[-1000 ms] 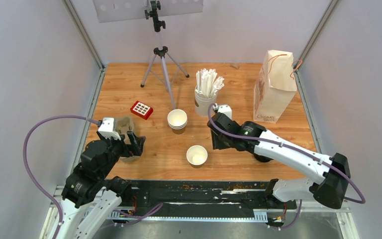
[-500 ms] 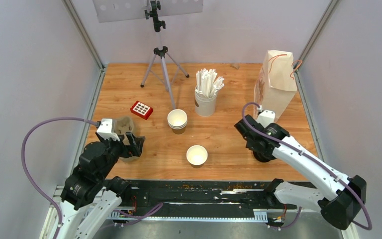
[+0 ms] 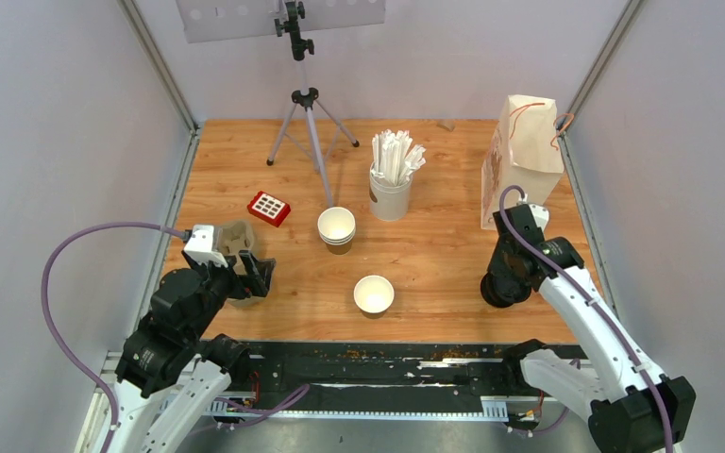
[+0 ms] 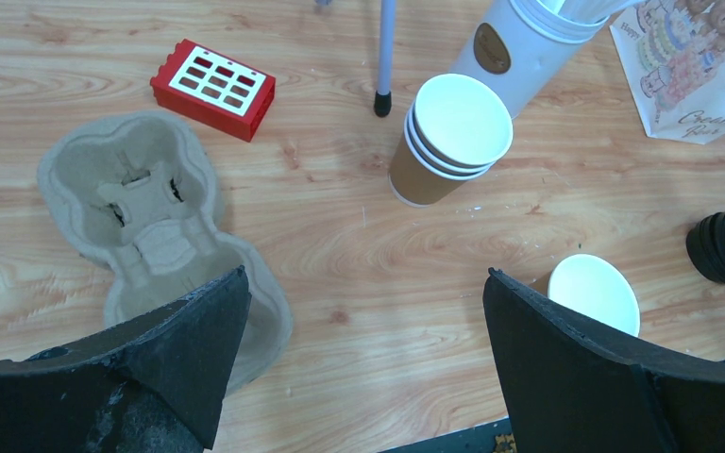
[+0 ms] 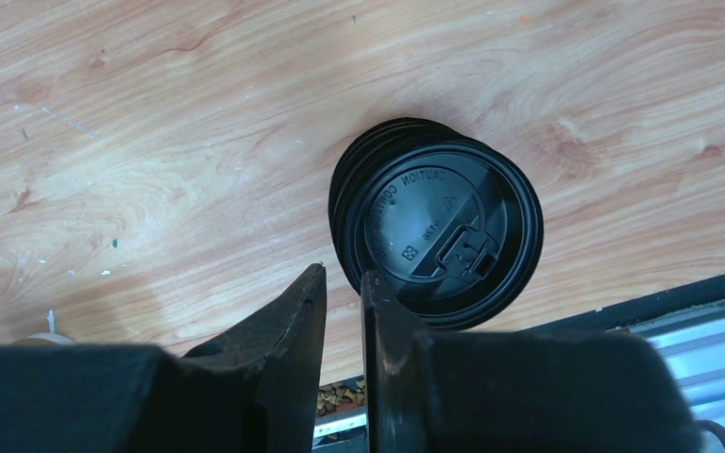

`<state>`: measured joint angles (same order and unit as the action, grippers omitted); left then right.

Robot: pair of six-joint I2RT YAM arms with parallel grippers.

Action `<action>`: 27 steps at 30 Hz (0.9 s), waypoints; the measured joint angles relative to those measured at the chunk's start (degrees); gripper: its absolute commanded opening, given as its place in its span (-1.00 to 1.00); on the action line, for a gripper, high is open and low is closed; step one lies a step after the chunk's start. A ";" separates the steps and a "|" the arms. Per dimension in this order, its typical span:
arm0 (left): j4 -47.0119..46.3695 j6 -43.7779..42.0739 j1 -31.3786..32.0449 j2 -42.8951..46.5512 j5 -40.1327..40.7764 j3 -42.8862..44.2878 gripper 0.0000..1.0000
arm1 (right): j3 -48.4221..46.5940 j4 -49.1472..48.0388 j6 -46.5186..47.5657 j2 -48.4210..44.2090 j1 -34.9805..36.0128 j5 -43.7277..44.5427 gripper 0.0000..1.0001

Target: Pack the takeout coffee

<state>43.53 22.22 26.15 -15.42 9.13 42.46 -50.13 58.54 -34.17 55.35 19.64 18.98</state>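
Update w/ pics. L side: left gripper [image 4: 363, 283] spread wide, nothing in it, up above the desk [image 4: 340, 236], right by the cardboard cup carrier [image 4: 151, 217].

R side: right gripper [image 5: 343, 274] up above the black lid pile [image 5: 439, 222], fingers [image 5: 283, 330] nearly together w/ just a slit between. Not pinching a lid rim tbh.

Task stuff: lone paper cup [image 3: 374, 293], brown outside, white inside, open top, upright mid-desk near the front edge. Cup stack [image 3: 337, 226] just behind it, also upright.

Further back: white cup of straws [image 3: 392, 184] near the stack, paper bag [image 3: 521, 165] at the back R, red block [image 3: 269, 208] and tripod [image 3: 307, 113] back L. Lid pile well apart from the lone cup, off to its R.
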 measured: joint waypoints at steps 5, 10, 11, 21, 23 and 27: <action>0.00 0.00 0.00 -0.02 -0.02 0.00 1.00 | 0.11 -1.36 2.60 0.68 -2.34 -3.76 -0.64; 0.00 0.00 0.00 -0.07 -0.04 0.00 1.00 | 0.59 -1.11 2.54 1.25 -3.26 -5.27 -0.69; 0.00 0.00 0.00 -0.07 -0.04 0.00 1.00 | 0.59 -1.01 2.36 1.49 -3.34 -5.31 -0.69; 0.00 0.00 0.00 -0.17 -0.13 0.00 1.00 | 1.42 -0.79 1.62 2.64 -4.17 -5.68 -0.70; 0.00 -0.02 0.00 -0.31 -0.22 0.00 1.00 | 1.66 -0.76 1.60 2.82 -4.39 -5.84 -0.70; 0.00 0.00 0.00 -0.39 -0.26 -0.04 1.00 | 2.03 -0.81 1.51 3.19 -4.68 -6.08 -0.70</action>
<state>43.53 22.22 26.15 -15.81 8.86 42.41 -48.10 57.74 -32.67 58.54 14.96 12.91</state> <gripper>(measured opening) 0.999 0.151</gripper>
